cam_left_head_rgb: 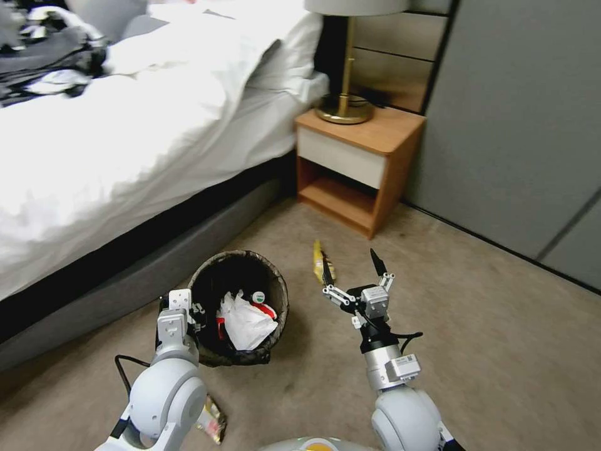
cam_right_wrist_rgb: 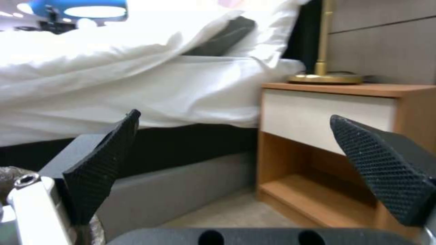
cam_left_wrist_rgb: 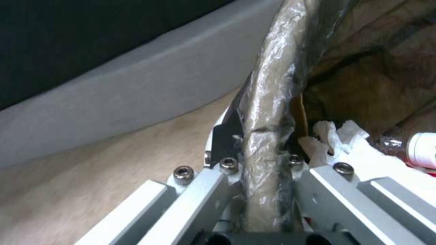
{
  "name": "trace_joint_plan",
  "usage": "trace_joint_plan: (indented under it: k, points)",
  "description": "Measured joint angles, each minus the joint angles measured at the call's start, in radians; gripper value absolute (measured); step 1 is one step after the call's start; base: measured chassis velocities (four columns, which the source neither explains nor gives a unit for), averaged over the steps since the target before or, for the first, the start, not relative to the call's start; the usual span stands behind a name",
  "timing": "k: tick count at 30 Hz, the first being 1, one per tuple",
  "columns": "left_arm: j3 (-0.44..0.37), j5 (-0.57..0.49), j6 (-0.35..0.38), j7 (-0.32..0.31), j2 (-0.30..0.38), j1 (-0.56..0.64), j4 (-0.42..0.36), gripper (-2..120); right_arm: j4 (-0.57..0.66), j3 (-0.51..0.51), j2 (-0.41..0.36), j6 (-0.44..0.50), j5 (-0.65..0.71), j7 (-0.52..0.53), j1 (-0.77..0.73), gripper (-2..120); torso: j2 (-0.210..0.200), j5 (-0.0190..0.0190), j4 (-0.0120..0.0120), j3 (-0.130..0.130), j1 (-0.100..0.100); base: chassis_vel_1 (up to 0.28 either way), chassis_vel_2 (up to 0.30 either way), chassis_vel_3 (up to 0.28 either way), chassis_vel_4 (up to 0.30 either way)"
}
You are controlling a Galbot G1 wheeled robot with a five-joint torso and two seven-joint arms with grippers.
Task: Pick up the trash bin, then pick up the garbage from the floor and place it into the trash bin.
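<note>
Left gripper [cam_left_head_rgb: 188, 311] pinches the bag-lined round dark brown trash bin's [cam_left_head_rgb: 275, 294] rim; right gripper [cam_left_head_rgb: 354, 275] spread, above open carpet [cam_left_head_rgb: 488, 338].

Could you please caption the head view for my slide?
Left gripper clamps the trash bin rim; right gripper hangs open near a yellow wrapper.

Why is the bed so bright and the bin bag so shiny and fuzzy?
In the right wrist view, the white duvet glares almost pure white under a ceiling light. In the left wrist view, the bag over the trash bin rim glints and blurs, sitting very close to the camera inside the left end effector.
</note>
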Motion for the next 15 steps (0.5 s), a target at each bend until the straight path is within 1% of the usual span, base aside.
trace_joint_plan:
  k: [5, 13, 15]
  points:
    - [0.002, 0.001, -0.003, -0.003, -0.004, 0.0, 0.002, 0, -0.001, -0.002, -0.002, -0.005, 0.005, 0.0, 0.008, 100, 0.0, 0.0001, 0.0, 0.0, 0.0, 0.099, 0.092, 0.095, 0.093]
    - [0.001, 0.004, -0.007, -0.004, -0.006, 0.003, 0.003, 0, -0.024, -0.013, -0.015, -0.035, 0.032, 0.0, 0.069, 100, 0.0, 0.0001, -0.0007, 0.0, 0.0, 0.004, 0.005, 0.004, 0.008]
    - [0.001, 0.005, -0.007, -0.004, -0.006, 0.005, 0.001, 0, -0.044, -0.026, -0.027, -0.068, 0.057, -0.001, 0.13, 100, 0.0, 0.0, -0.0004, 0.0, 0.0, 0.0, 0.0, 0.0, 0.0]
